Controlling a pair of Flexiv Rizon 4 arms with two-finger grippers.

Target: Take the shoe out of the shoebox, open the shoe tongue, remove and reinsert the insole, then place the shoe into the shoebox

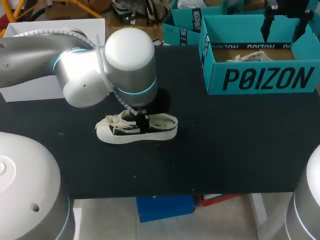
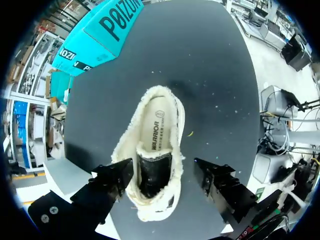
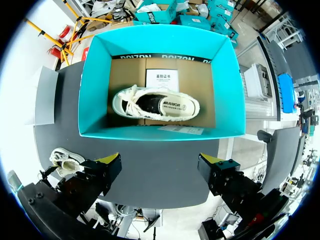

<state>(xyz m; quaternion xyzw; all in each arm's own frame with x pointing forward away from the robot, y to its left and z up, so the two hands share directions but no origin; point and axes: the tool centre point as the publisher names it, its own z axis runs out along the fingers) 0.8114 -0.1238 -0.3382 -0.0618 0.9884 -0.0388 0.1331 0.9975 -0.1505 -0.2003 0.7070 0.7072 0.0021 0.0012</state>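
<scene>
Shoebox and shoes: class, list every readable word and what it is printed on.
"POIZON": teal shoebox, front wall.
"WARRIOR": insole of the loose shoe.
White card inside the shoebox: "鉴别证书".
Boxed shoe, insole print: "WARRIOR".

You have a cream low-top canvas shoe (image 1: 136, 128) standing on its sole near the middle of the black table (image 1: 225, 150), toe toward your left, with its laces loose. Its collar edge is frayed, and the cream printed insole (image 2: 155, 135) lies flat inside it. The teal shoebox (image 1: 260, 79) stands open at the far right, well apart from this shoe. A second matching shoe (image 3: 155, 104) sits upright on the shoebox's cardboard floor.
</scene>
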